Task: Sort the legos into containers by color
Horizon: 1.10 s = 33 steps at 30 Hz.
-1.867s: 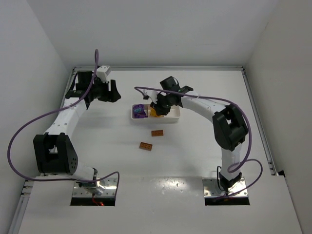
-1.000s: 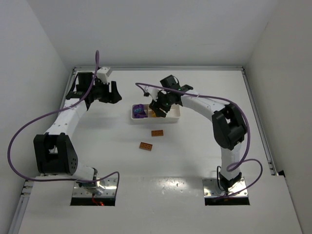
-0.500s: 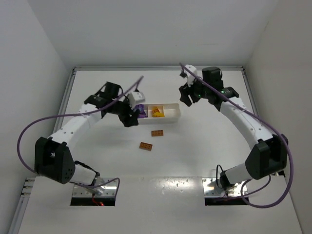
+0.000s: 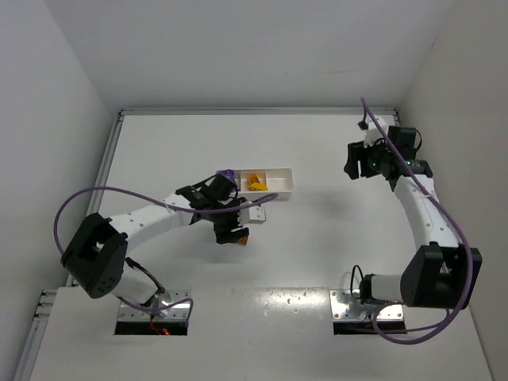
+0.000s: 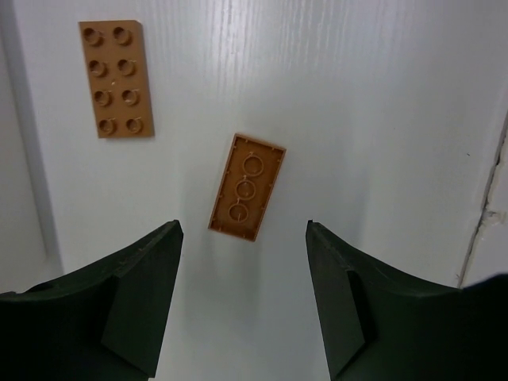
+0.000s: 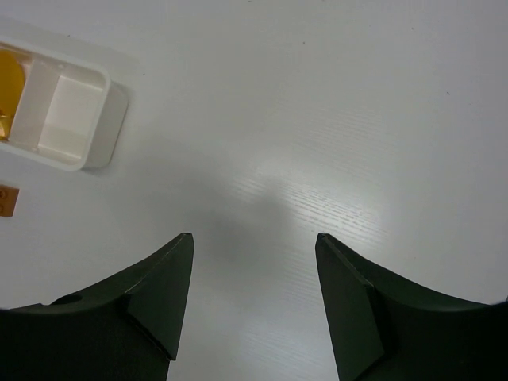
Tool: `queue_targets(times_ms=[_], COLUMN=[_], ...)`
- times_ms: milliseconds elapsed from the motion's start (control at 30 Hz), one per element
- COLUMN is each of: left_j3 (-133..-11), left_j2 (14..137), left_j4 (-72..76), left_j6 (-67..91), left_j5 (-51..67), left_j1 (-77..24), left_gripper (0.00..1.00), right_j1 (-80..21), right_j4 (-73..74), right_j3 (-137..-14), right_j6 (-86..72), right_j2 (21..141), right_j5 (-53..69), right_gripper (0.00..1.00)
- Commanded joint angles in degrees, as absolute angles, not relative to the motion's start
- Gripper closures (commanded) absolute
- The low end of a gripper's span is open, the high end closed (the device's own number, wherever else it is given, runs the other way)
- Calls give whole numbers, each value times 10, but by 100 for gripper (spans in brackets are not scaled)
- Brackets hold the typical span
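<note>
Two orange-brown legos lie on the white table in the left wrist view: one studs-up (image 5: 115,78), one flipped underside-up (image 5: 248,186). My left gripper (image 5: 243,225) is open just above the flipped one, which lies slightly ahead of the fingertips. From above, the left gripper (image 4: 229,231) covers most of that brick (image 4: 242,236). The white tray (image 4: 284,190) holds purple legos (image 4: 226,173) in its left container and yellow ones (image 4: 254,182) in the middle; the right container (image 6: 70,119) is bare. My right gripper (image 4: 355,162) hangs open over bare table, far right of the tray.
White walls enclose the table on three sides. A metal rail (image 4: 413,171) runs along the right edge close to the right arm. Purple cables loop from both arms. An orange-brown brick (image 6: 6,200) peeks in at the left edge of the right wrist view.
My left arm swung from left of the tray to above the orange-brown bricks. My right arm pulled back from the tray to the right side. Both grippers are now open.
</note>
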State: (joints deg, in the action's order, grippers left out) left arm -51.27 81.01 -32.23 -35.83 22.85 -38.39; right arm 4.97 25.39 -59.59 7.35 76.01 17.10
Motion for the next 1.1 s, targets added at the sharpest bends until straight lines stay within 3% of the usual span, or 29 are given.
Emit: queue_targets(times_ms=[0, 567, 667, 700, 867, 1067], left_j3=[-493, -513, -513, -513, -513, -579], left_j2=[836, 952, 958, 963, 963, 918], left_j4=[-249, -196, -196, -196, -196, -228], left_j6=[-376, -417, -417, -417, -417, -362], left_j5=[197, 171, 171, 171, 164, 200], left_j1=[-415, -443, -443, -443, -460, -489], left_gripper=[31, 32, 40, 49, 76, 80], right_j1=[65, 123, 128, 128, 139, 144], right_j4=[251, 273, 273, 279, 279, 273], right_j3=[-599, -604, -604, -609, -609, -592], right_j6=[60, 76, 81, 81, 86, 58], right_j2=[747, 758, 763, 763, 763, 758], right_j5=[203, 250, 256, 256, 267, 286], right_gripper=[36, 36, 36, 36, 36, 36])
